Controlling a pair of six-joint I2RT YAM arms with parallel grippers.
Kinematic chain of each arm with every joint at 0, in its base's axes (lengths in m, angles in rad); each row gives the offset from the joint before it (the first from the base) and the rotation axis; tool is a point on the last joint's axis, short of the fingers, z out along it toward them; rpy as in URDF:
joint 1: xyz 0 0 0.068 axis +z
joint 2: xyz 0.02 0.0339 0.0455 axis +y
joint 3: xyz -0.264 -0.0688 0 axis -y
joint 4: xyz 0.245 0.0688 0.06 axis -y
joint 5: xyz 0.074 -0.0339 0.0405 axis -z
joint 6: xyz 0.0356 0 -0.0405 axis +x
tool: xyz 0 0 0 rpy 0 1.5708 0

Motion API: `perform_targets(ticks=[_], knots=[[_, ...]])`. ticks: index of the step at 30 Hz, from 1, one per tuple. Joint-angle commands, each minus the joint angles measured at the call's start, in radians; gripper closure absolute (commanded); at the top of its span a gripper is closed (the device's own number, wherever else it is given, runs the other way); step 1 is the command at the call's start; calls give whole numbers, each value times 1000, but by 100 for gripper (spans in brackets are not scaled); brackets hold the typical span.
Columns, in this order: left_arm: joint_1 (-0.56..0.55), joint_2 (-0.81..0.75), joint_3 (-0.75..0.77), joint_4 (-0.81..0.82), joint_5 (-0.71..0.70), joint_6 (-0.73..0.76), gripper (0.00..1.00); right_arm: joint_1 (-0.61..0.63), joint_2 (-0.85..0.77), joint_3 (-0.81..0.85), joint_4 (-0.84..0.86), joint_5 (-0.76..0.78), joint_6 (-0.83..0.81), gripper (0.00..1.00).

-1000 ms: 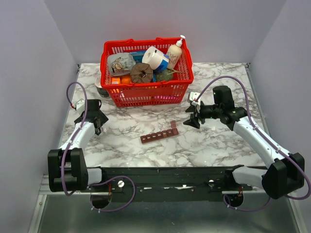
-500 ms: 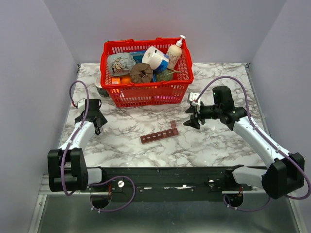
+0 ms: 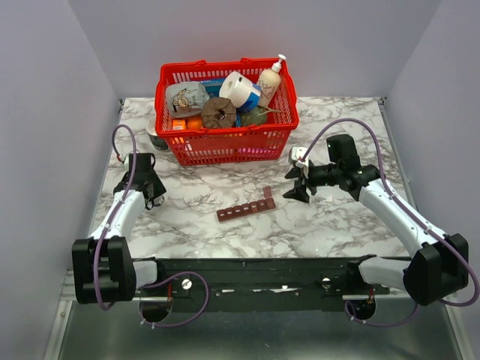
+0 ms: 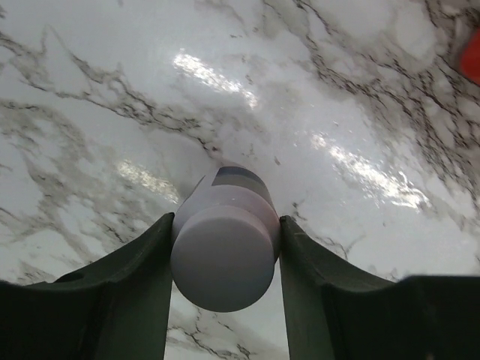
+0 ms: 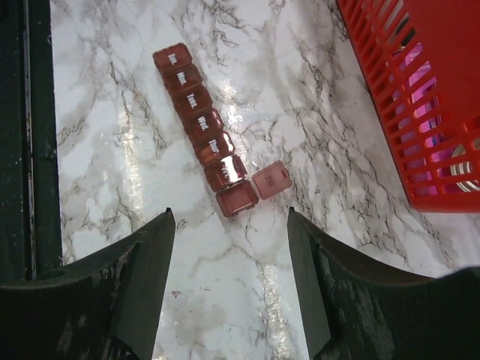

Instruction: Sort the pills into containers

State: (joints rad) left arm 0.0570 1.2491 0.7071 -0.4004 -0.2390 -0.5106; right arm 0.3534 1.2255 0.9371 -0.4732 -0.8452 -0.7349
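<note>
As the left gripper (image 4: 225, 225) is narrowing, we are seeing its jaws, wide a second ago, now pressing both sides of the white bottle (image 4: 223, 262) between them. We are judging this bottle to be the pill source, so pickup is beginning. The right gripper (image 5: 229, 216) is hanging half-open and empty, with the containers (image 5: 196, 120) off to its left and the end lid (image 5: 271, 182) flipped open.

The left arm (image 3: 120, 217) is lying low to the front-left of the red basket (image 3: 225, 146), with the left gripper (image 3: 151, 196) pointing down and both fingers (image 4: 142, 285) pressing against the sides of a small white bottle (image 4: 225, 259). The right arm (image 3: 390, 202) is angling in from the basket's front-right, and the right gripper (image 3: 294, 186) is hovering with its jaws spread apart and nothing between them.
</note>
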Motion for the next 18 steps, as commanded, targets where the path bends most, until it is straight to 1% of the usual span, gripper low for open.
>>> perform_targets(ticks=[1,4,5,6,7,8,9,10,11,12,13,14,15,16,17,18], knots=[[-15,-138,23,-43,360,93,100,-4,23,-4,-97,-127,-113,29],[-54,-242,3,-49,513,130,100,-1,43,3,-188,-219,-219,29],[-109,-267,-1,-42,614,135,100,5,46,3,-202,-238,-237,29],[-140,-284,-8,-37,660,138,100,12,49,2,-209,-259,-259,29],[-166,-316,-11,-26,712,130,100,19,46,-10,-202,-262,-261,26],[-236,-332,-18,10,772,112,100,41,40,-20,-187,-265,-256,23],[-274,-344,-23,34,806,78,100,53,35,-30,-164,-256,-220,20],[-310,-359,-27,64,825,51,100,64,34,-46,-119,-250,-206,18],[-351,-364,-31,142,833,17,100,90,28,-50,-101,-246,-190,18],[-423,-364,-38,187,837,-21,100,101,28,-57,-78,-230,-148,17],[-468,-355,-43,234,831,-87,100,111,26,-60,-32,-220,-124,17],[-500,-347,-47,326,813,-124,100,131,26,-67,-7,-204,-98,17],[-561,-337,-46,365,779,-155,100,140,23,-73,25,-163,-36,16],[-586,-305,-41,394,752,-208,100,148,17,-80,89,-141,-9,16],[-611,-288,-35,444,726,-233,100,160,12,-87,114,-123,14,16],[-637,-268,-22,468,704,-256,100,165,2,-98,134,-103,40,11]])
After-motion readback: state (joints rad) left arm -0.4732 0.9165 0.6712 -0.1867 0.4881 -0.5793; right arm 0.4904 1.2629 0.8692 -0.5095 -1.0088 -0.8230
